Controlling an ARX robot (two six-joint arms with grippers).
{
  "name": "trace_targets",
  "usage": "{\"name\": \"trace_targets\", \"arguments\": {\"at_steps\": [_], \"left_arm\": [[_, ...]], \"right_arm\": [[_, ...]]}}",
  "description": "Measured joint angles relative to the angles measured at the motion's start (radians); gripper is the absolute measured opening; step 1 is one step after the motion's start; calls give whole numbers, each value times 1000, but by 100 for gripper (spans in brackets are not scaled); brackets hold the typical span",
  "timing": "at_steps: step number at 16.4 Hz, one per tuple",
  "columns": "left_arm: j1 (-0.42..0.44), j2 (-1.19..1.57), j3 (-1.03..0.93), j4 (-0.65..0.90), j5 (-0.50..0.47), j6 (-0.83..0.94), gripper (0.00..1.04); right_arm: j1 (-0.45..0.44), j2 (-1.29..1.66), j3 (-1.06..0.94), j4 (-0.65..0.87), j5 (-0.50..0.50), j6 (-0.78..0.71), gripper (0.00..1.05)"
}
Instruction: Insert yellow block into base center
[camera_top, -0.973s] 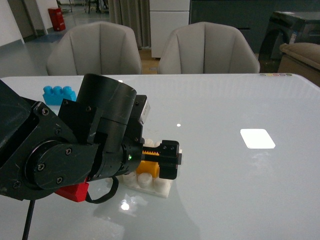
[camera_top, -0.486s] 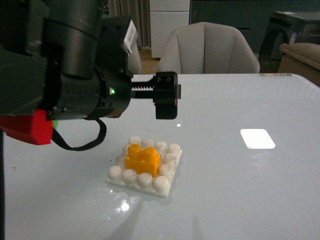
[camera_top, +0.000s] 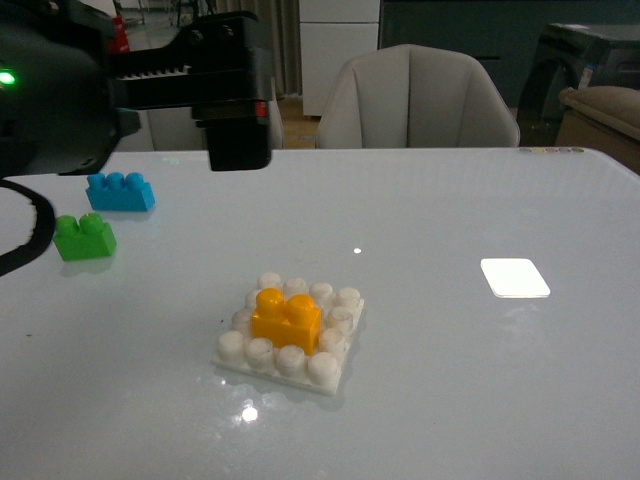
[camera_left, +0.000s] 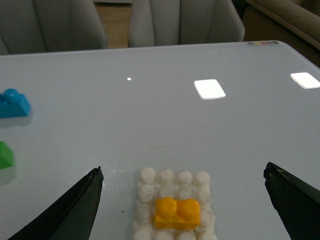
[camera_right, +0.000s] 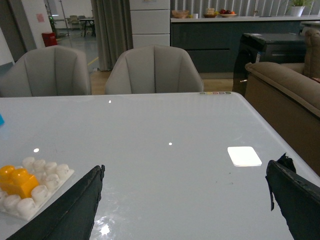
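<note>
The yellow block (camera_top: 286, 319) sits pressed onto the middle studs of the white base (camera_top: 332, 372) on the table. It also shows in the left wrist view (camera_left: 176, 213) on the base (camera_left: 146, 190), and in the right wrist view (camera_right: 17, 182) on the base (camera_right: 47, 180). My left gripper (camera_top: 238, 140) is open and empty, raised high above the table, up and to the left of the base. In its wrist view the left gripper (camera_left: 185, 186) frames the base between wide jaws. My right gripper (camera_right: 186, 176) is open and empty over bare table.
A blue brick (camera_top: 119, 190) and a green brick (camera_top: 84, 236) lie at the table's left. A bright white patch (camera_top: 514, 277) lies right of the base. Two grey chairs (camera_top: 420, 98) stand behind the far edge.
My left gripper let go of the yellow block on the base, then rose and drew back to the upper left. The blue and green bricks came into view.
</note>
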Motion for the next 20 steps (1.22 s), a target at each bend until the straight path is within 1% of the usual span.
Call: {"name": "trace_targets", "arguments": {"at_steps": [1,2,3,5,6,8,9,10,11,15,18,20], "left_arm": [[1,-25,-64,161,-82,35,93],[35,-93,-183,329,-173,92,79],[78,-167,-262,364,-171,114,70],[189,-411,-407,270,-88,138,42],[221,-492,-458,257,-47,141,29],[259,-566,-504,254,-7,142,9],[314,-678,-586,206,46,145,2],[410,-795,-635,140,153,145,2],[435,-855,-654,101,163,145,2],[428,-937,-673,43,167,145,2],[430,-940,-698,95,168,145,2],[430,-949,-702,66,168,145,2]], "right_arm": [[0,0,0,0,0,0,98],[0,0,0,0,0,0,98],[0,0,0,0,0,0,98],[0,0,0,0,0,0,98],[0,0,0,0,0,0,98],[0,0,0,0,0,0,98],[0,0,0,0,0,0,98],[0,0,0,0,0,0,98],[0,0,0,0,0,0,98],[0,0,0,0,0,0,98],[0,0,0,0,0,0,98],[0,0,0,0,0,0,98]]}}
